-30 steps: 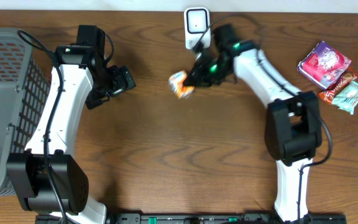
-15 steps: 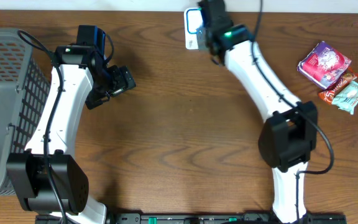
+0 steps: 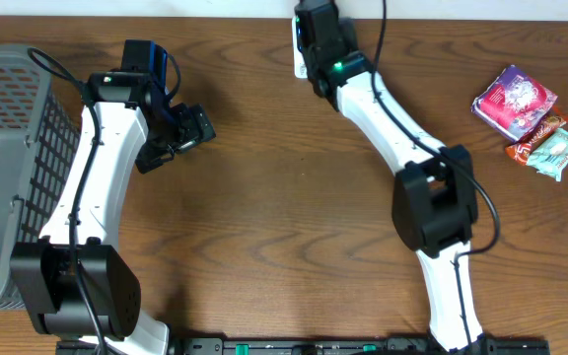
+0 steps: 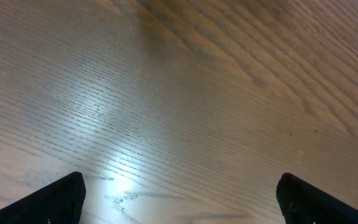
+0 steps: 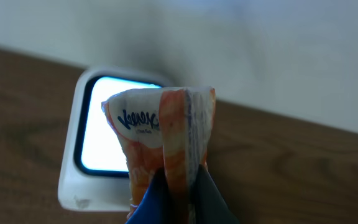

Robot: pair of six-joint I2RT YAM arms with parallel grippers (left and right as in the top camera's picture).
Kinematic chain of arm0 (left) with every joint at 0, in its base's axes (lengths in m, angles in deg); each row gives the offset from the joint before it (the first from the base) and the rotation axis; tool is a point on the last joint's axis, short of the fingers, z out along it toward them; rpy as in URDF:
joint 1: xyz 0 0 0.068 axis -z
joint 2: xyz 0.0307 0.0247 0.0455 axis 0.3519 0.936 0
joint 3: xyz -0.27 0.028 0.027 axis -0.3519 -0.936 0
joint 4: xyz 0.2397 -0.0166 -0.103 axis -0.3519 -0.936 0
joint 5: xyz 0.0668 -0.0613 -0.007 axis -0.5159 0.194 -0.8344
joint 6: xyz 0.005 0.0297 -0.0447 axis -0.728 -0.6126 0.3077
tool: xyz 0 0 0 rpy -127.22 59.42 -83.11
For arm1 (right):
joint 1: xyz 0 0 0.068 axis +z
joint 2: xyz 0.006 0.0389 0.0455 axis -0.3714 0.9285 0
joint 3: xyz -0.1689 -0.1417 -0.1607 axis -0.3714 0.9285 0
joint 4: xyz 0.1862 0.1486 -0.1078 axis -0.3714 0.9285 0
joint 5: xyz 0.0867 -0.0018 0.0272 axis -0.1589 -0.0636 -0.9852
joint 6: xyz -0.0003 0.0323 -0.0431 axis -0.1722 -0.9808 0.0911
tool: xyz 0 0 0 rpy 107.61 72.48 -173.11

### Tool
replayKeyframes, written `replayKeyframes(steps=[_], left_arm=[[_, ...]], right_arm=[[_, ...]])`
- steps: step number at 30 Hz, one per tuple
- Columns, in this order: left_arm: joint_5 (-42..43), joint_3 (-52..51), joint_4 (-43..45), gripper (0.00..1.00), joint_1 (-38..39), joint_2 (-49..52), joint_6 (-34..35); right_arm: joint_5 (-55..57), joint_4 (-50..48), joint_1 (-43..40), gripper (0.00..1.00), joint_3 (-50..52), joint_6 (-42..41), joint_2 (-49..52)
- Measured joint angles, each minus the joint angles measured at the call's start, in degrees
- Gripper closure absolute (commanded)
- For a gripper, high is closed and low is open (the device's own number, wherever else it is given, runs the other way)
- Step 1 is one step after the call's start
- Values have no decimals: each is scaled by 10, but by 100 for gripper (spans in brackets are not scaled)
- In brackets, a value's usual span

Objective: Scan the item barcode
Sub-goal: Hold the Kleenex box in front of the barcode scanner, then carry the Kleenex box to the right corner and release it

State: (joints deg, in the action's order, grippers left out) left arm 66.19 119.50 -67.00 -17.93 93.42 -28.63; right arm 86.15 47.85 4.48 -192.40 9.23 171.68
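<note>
At far bench (image 5: 303, 180) edge: right end effector (image 5: 179, 190) pinching orange-and-white Kleenex soft pack (image 5: 160, 124) before white lit-screen scanner (image 5: 98, 134); left end effector (image 4: 179, 199) spread wide.

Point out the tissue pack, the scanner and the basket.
tissue pack (image 5: 171, 127), right wrist view, orange fold.
scanner (image 5: 98, 140), right wrist view, lit window.
basket (image 3: 18, 94), overhead view, mesh wall.

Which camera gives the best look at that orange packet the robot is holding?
The right wrist view: the packet stands in the lower middle of the frame, pinched by the right gripper before the scanner. Overhead, the arm hides it. The left wrist view shows only table.
</note>
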Motion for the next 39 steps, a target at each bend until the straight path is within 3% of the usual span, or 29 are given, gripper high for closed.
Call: replayKeyframes(steps=[9, 16, 26, 36, 39], left_arm=[[0, 0, 0, 2, 0, 0, 0], [0, 0, 0, 2, 0, 0, 0], [0, 0, 0, 2, 0, 0, 0], [0, 0, 0, 2, 0, 0, 0], [0, 0, 0, 2, 0, 0, 0]], right_arm=[[49, -12, 4, 99, -7, 3, 10], [82, 70, -24, 99, -7, -22, -55], [97, 357, -249, 99, -21, -138, -121], [27, 417, -436, 99, 32, -176, -118], [-15, 417, -467, 92, 51, -180, -118]])
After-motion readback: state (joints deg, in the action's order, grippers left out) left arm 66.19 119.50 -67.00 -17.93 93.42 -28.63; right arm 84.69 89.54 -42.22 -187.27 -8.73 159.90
